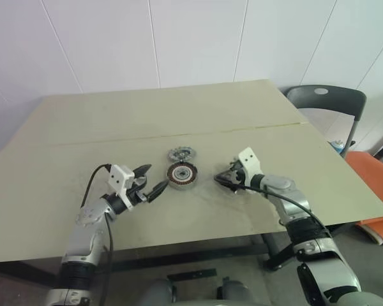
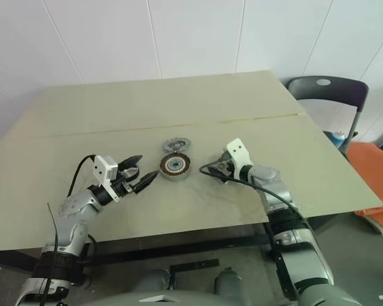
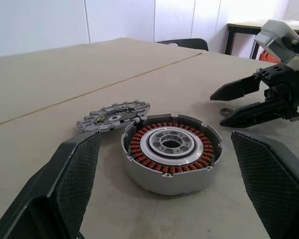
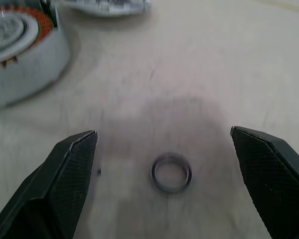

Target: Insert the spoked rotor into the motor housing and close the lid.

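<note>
Altogether we counted one motor housing [image 3: 170, 158], one spoked rotor [image 3: 114, 115] and one small metal ring [image 4: 171, 174] on the table [image 1: 179, 115]. Our housing sat near the table's middle between both grippers, a flat round casing with a copper-red ring of windings around a pale centre. Just behind it, touching its rim, lay the rotor. Our left gripper [image 1: 150, 180] and right gripper [image 1: 226, 181] both had fingers spread wide, the ring lying between the right one's fingers

Motor housing [image 3: 172, 154]: grey wall, copper-orange winding ring, silvery-pale centre. Spoked rotor [image 3: 113, 115]: grey, dark notched rim. Small ring [image 4: 171, 173]: dull metal. Table [image 1: 179, 115]: pale tan. Gripper fingers [image 3: 74, 169]: black, cross-hatched pads.
</note>
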You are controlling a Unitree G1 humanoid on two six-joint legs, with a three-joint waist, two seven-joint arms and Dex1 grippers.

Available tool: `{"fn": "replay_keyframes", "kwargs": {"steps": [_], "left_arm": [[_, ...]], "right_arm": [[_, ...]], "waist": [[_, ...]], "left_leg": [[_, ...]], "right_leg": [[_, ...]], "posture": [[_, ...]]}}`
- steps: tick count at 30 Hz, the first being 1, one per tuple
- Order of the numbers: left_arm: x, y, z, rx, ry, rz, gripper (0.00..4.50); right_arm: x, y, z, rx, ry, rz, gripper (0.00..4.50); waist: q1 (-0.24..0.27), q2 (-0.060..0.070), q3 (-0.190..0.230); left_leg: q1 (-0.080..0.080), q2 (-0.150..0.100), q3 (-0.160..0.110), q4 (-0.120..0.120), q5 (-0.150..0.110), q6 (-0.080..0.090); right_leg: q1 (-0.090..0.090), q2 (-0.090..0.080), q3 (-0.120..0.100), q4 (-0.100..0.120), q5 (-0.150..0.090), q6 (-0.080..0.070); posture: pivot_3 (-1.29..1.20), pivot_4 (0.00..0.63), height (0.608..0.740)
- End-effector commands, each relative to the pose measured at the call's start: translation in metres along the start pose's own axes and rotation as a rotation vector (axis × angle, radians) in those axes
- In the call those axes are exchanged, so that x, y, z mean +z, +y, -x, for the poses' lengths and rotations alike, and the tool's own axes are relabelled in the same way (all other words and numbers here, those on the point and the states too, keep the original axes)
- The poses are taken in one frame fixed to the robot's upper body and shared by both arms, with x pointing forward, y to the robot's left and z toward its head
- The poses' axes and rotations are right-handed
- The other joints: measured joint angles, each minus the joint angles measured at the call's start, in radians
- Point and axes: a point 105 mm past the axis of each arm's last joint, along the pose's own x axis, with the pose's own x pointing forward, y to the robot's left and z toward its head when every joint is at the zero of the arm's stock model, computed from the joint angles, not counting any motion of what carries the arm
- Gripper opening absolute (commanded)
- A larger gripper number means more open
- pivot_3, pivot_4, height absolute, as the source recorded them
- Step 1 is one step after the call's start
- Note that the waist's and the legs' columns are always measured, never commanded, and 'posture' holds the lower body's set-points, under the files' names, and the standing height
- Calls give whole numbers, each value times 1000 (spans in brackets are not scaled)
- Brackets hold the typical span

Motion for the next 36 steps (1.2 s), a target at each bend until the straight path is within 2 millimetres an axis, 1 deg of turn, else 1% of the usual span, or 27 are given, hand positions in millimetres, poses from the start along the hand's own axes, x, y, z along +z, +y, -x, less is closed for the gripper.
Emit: {"fn": "replay_keyframes", "kwargs": {"steps": [1, 6, 11, 12, 13, 16, 18, 22, 23, 26, 27, 29, 32, 34, 36], "left_arm": [[13, -1, -1, -14, -33, -30, 4460], [13, -2, -2, -17, -31, -29, 4460], [14, -1, -3, -17, -31, -31, 4460], [14, -1, -3, -16, -30, -32, 4500], [14, -1, -3, -15, -30, -33, 4500], [14, 0, -3, -12, -28, -37, 4500], [14, 0, -3, -9, -27, -40, 4500], [15, 1, -2, -2, -26, -46, 4500], [15, 1, -2, 1, -26, -47, 4500], [15, 2, -2, 7, -23, -53, 4500], [15, 3, -1, 10, -24, -54, 4500], [17, 4, -1, 14, -31, -56, 4500], [19, 5, 0, 14, -33, -60, 4500], [21, 6, 1, 15, -35, -67, 4500], [22, 7, 1, 16, -37, -71, 4500]], "right_arm": [[8, -3, 9, 20, -5, 58, 4500], [1, -11, 15, 4, 17, 58, 4500], [-1, -9, 13, 6, 24, 55, 4500], [-1, -9, 12, 9, 23, 52, 4108], [-1, -5, 11, 26, 22, 44, 3907], [0, 6, 8, 74, 16, 23, 2933], [1, 14, 6, 109, 11, 11, 2208], [6, 25, 5, 152, 6, 7, 772], [7, 27, 5, 161, 1, 7, 668], [16, 31, 5, 178, -30, 5, 668], [20, 34, 5, 187, -45, 1, 668], [44, 45, 1, 222, -125, -11, 668], [95, 57, -5, 234, -294, -13, 668], [124, 65, -6, 254, -383, -23, 668], [142, 73, -7, 276, -427, -32, 668]], "waist": [[0, 0, 0], [1, 0, 0], [1, 0, 0], [1, 0, 0], [1, 0, 0], [1, 0, 0], [0, 0, 0], [-2, -1, 0], [-1, -1, 0], [0, -1, 0], [0, -1, 1], [-1, -1, 1], [-6, 0, 3], [-4, 1, 4], [0, 1, 4]], "left_leg": [[0, 0, 0, 0, 0, 0], [0, 0, 0, 0, 0, 0], [0, 0, 0, 0, 0, 0], [0, 0, 0, 0, 0, 0], [0, 0, 0, 0, 0, 0], [0, 0, 0, 0, 0, 0], [0, 0, 0, 0, 0, 0], [0, 0, 0, 0, 0, 0], [0, 0, 0, 0, 0, 0], [0, 0, 0, 0, 0, 0], [0, 0, 0, 0, 0, 0], [0, 0, 0, 0, 0, 0], [0, 1, 0, -1, 0, 0], [0, 1, 0, -1, 0, 0], [0, 1, -1, -1, 0, 0]], "right_leg": [[0, 0, 0, 0, 0, 0], [1, 0, 0, -1, -1, -2], [1, 0, 0, -1, -1, -2], [1, 0, 0, -1, -1, -2], [1, 0, 0, -1, -1, -2], [1, 0, 0, -1, -1, -2], [1, 0, 0, -1, -1, -2], [1, 0, 0, -1, -1, -2], [1, 0, 0, -1, -2, -2], [0, 0, 0, -1, -2, -2], [0, 0, 0, -1, -1, -2], [0, 0, 0, -1, -1, -2], [-1, 0, 0, -1, -1, -1], [-1, 0, 0, -1, 0, 0], [-3, 0, 0, -1, 0, 0]], "posture": [[0, 0, 740], [0, 0, 740], [0, 0, 740], [0, 0, 740], [0, 0, 740], [0, 0, 740], [0, 0, 740], [0, 0, 740], [0, 0, 740], [0, 0, 740], [0, 0, 740], [0, 0, 740], [0, 0, 740], [0, 0, 740], [0, 0, 740]]}}
